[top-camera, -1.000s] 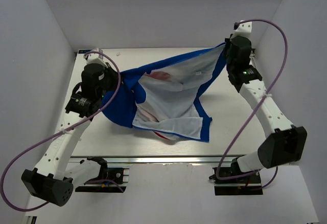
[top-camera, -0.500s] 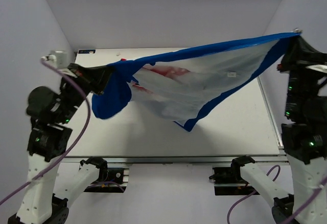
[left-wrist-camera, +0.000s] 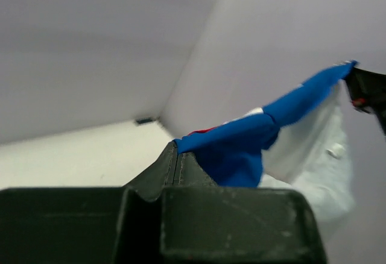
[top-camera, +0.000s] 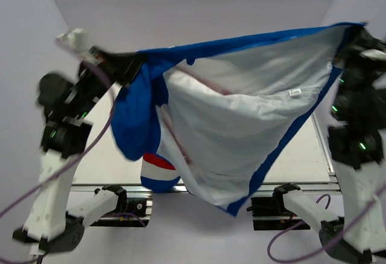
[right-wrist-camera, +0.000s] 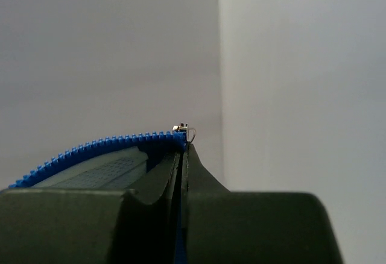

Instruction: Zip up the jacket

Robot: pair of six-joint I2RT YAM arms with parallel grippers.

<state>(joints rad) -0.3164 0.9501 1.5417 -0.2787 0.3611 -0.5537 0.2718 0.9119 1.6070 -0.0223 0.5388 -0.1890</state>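
The blue jacket (top-camera: 241, 125) hangs stretched in the air between both arms, its pale inner lining facing the top camera and a red-and-white striped sleeve end (top-camera: 160, 164) dangling low. My left gripper (top-camera: 129, 65) is shut on the jacket's blue edge at the upper left; the left wrist view shows the cloth (left-wrist-camera: 241, 137) leaving the closed fingertips. My right gripper (top-camera: 356, 32) is shut on the zipper edge at the upper right. The right wrist view shows the blue zipper teeth (right-wrist-camera: 90, 148) and a small metal zipper end (right-wrist-camera: 182, 129) at the closed fingertips.
The white table (top-camera: 96, 161) lies below, mostly hidden by the hanging jacket. Grey walls stand close on the left, right and back. The arm bases and mounting rail (top-camera: 199, 188) sit at the near edge.
Both arms have lifted the jacket off the table and pulled it wide apart. It rose higher and now hangs down past the table's near edge.
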